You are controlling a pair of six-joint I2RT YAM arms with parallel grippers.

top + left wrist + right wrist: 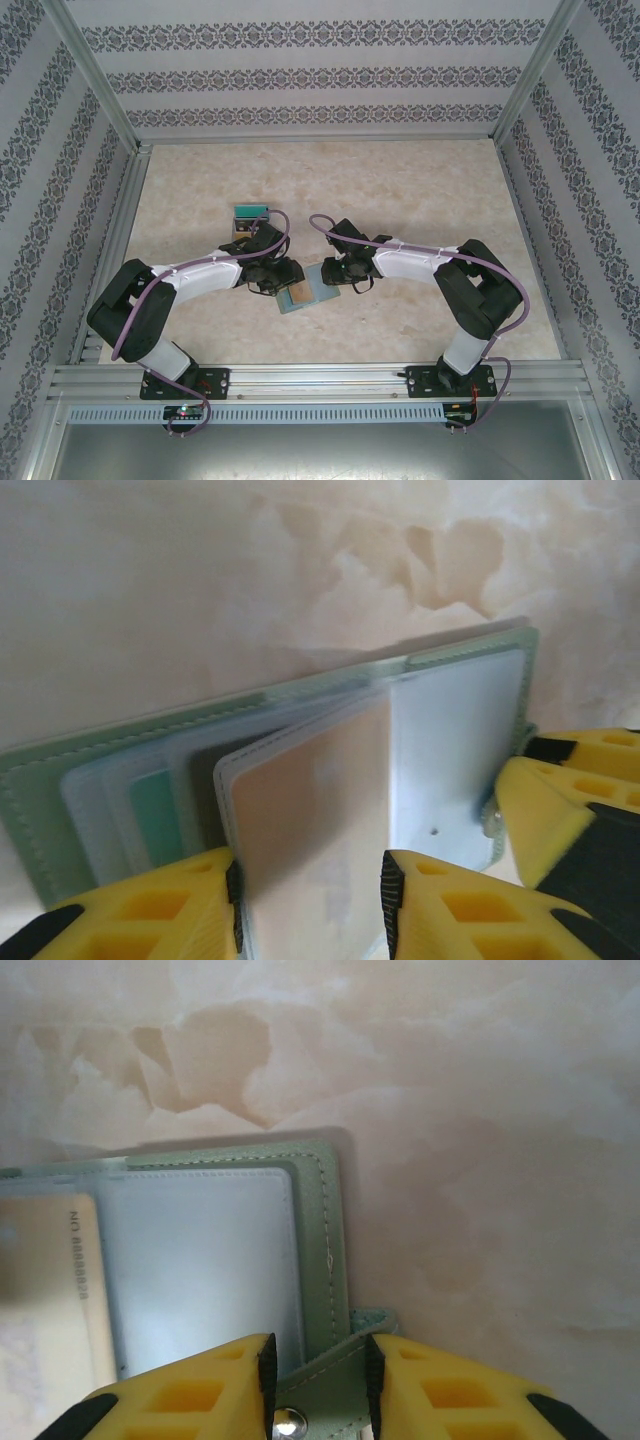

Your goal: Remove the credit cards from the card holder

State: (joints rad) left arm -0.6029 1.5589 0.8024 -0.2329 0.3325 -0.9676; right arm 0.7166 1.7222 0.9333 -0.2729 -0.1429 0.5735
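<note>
Left wrist view: left gripper [310, 905] jaws straddle the tan credit card [310, 820], grip unclear, while the right gripper [318, 1358] clamps the snap tab [322, 1388] of the card holder [30, 810] in the middle of the tabletop [400, 180], so pulling may lift the sleeve [300, 732] too.

The card holder [305, 290] lies open on the table [400, 180], near the front middle, between both claws. The left claw [310, 900] straddles an inner leaf [310, 810] on its left; the right claw [318, 1380] pinches its right edge tab. Loose credit cards [252, 215] lie behind the left claw.
</note>
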